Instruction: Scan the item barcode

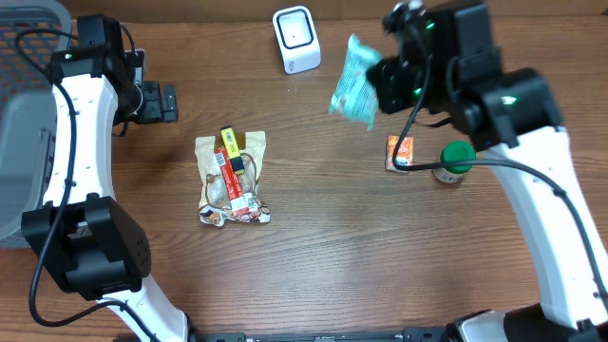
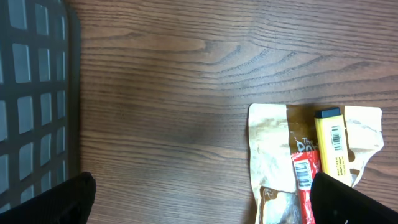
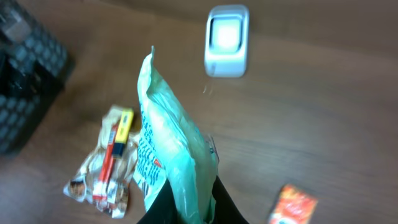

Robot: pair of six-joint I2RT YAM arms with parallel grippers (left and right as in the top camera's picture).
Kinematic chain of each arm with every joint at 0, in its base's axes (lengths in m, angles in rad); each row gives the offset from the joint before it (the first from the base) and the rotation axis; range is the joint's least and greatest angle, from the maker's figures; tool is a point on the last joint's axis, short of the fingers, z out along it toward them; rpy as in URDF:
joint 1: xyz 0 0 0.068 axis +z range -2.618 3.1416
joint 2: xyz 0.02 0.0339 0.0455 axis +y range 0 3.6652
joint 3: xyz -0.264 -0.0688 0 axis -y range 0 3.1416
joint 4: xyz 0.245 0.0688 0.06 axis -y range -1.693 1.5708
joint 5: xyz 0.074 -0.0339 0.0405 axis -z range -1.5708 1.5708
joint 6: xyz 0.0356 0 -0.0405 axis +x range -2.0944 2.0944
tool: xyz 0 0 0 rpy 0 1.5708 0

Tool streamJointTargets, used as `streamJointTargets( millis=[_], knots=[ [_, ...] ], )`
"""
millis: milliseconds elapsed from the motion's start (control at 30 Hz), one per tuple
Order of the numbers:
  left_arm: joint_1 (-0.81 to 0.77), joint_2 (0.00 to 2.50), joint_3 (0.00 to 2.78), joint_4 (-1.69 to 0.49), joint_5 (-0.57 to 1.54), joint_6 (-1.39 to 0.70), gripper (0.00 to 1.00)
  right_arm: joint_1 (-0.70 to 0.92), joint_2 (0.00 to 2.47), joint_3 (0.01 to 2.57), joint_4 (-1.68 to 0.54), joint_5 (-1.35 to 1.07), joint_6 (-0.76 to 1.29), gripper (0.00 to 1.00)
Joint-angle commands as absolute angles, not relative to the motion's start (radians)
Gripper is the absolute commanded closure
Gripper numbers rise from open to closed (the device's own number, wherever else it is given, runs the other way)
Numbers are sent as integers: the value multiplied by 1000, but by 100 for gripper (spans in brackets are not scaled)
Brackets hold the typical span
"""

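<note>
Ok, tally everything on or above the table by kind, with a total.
Pouches: 2 (teal pouch, beige pouch)
Sticks: 2 (yellow stick, red stick)
Orange packet: 1
Green-lidded jar: 1
Scanner: 1
Basket: 1
Total: 8

So the right gripper (image 3: 186, 208) had its dark fingers pinched on the edge of a mint-green pouch (image 3: 165, 149), which hung edge-on over the wooden table (image 3: 311, 112). Up and to the right of the pouch sat the white scanner (image 3: 227, 40), well apart from it. A crinkly tan snack bag (image 3: 93, 177) with a yellow bar (image 3: 123, 127) and a red stick (image 3: 107, 165) on it lay just left of the pouch, a dark mesh basket (image 3: 28, 74) was further left, and a small orange packet (image 3: 292, 205) was off to its lower right.
</note>
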State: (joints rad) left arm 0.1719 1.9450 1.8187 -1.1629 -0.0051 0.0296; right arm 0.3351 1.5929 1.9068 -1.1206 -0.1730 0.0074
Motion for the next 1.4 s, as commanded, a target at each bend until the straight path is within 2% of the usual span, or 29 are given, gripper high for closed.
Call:
streamJointTargets(
  millis=[0, 133, 233, 367, 600, 700, 1167, 1367],
  knots=[
    [175, 1936, 1830, -1163, 9, 46, 0, 332, 1609, 2073, -1170, -89, -36, 97],
    [174, 1936, 1830, -1163, 9, 46, 0, 332, 1642, 2208, -1206, -61, -50, 97],
    [174, 1936, 1830, -1163, 9, 46, 0, 332, 1644, 2217, -1164, -86, -54, 97],
    [175, 1936, 1830, -1163, 9, 46, 1, 321, 1647, 2217, -1194, -353, -20, 97],
    [174, 1936, 1830, -1163, 9, 46, 0, 231, 1647, 2211, -1533, -599, -12, 97],
    [174, 1936, 1830, -1163, 9, 46, 0, 202, 1651, 2211, -1692, -679, -98, 96],
    [170, 1936, 1830, -1163, 9, 46, 0, 203, 1625, 1991, -1694, -989, -101, 96],
    [169, 1936, 1830, -1163, 9, 46, 0, 203, 1590, 1817, -1694, -1020, -49, 96]
  ],
)
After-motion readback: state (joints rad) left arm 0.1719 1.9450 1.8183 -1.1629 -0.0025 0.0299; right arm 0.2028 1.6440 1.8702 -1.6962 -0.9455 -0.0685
